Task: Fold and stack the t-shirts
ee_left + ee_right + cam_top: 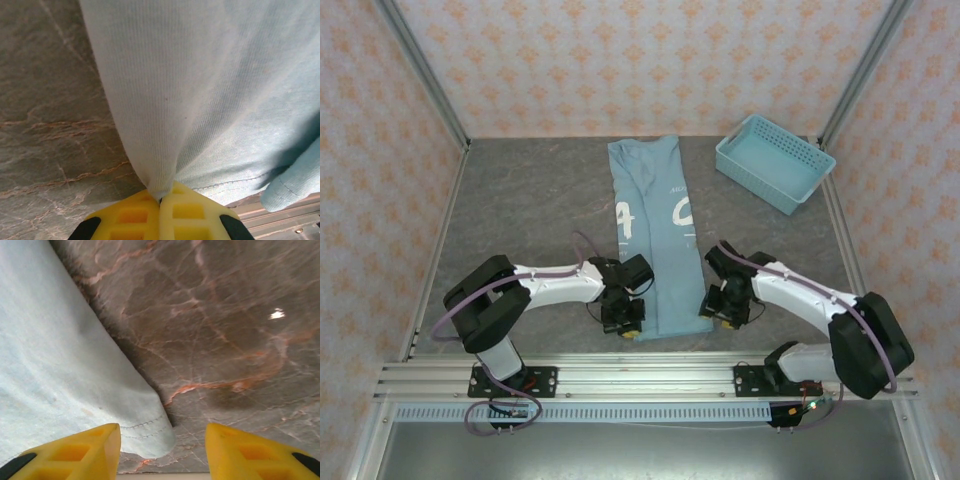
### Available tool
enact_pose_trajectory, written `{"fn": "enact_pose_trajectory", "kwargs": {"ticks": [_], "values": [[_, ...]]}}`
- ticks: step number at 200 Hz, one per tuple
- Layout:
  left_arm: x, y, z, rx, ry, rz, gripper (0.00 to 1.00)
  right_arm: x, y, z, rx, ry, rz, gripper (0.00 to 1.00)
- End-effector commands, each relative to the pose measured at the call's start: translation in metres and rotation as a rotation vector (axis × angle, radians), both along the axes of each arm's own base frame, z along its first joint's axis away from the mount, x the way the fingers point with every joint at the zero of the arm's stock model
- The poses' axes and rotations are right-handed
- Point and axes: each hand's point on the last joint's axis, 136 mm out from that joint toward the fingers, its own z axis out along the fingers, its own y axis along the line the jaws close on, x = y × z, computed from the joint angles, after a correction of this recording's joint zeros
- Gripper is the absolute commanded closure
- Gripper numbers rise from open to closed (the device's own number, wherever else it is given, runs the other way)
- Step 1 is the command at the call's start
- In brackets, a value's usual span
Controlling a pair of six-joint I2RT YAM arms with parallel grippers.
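Closed tight, my left hand point(160, 201) pinches the near-left hem corner of the light teal-blue cloth t-shirt point(655, 225) w/ white printed lettering. My right hand point(162, 452) is open, yellow pads point(85, 450) apart, straddling the near-right corner point(150, 435) but gripping nothing.

Largest first: the grey marbled stone-look table point(520, 220) looks slick, so I judge the cloth will slide, not stay put, if I pull from one side only. The t-shirt lies as a long narrow strip down the table's middle, far end at the far edge, near end between my two hands. If left lifts before right has a hold, the strip prob. twists & the fold lands crooked. The rigid light-blue plastic lattice basket point(775, 160) sits far right, well apart from the strip. Low snag risk unless the right arm swings wide.

Smaller: the near-right corner lies closer to one pad than the other, so closing as-is may catch only the hem edge, or miss. Smallest: the left pinch holds just a thin gather of cloth at the pad tips & could slip out under the strip's weight. Can't tell how many layers it has.
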Motion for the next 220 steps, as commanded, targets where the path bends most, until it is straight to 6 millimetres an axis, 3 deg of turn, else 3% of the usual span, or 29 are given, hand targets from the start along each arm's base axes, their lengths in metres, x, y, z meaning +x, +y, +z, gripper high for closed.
{"fn": "enact_pose_trajectory", "kwargs": {"ticks": [1,67,117,137,166,190,220], "values": [[-0.012,0.031,-0.017,0.123,0.035,-0.008,1.0,0.001,0.006,-0.004,0.001,0.002,-0.01,0.52],[-0.015,0.034,-0.02,0.126,0.057,-0.028,1.0,-0.004,0.01,-0.023,-0.021,0.044,-0.013,0.65],[-0.022,0.042,-0.02,0.129,0.057,-0.035,1.0,-0.019,0.009,-0.025,-0.031,0.105,-0.077,1.0],[-0.029,0.047,-0.018,0.11,0.058,-0.021,1.0,-0.027,0.013,-0.017,-0.008,0.119,-0.094,1.0],[-0.028,0.038,-0.002,0.027,0.024,-0.014,1.0,-0.038,0.023,-0.004,0.006,0.131,-0.085,1.0],[-0.014,0.035,0.013,0.001,-0.039,0.033,1.0,-0.031,0.019,0.01,0.003,0.076,-0.143,1.0],[0.018,0.04,0.041,-0.03,-0.159,0.163,1.0,-0.011,0.019,0.037,-0.009,-0.006,-0.181,1.0]]}}
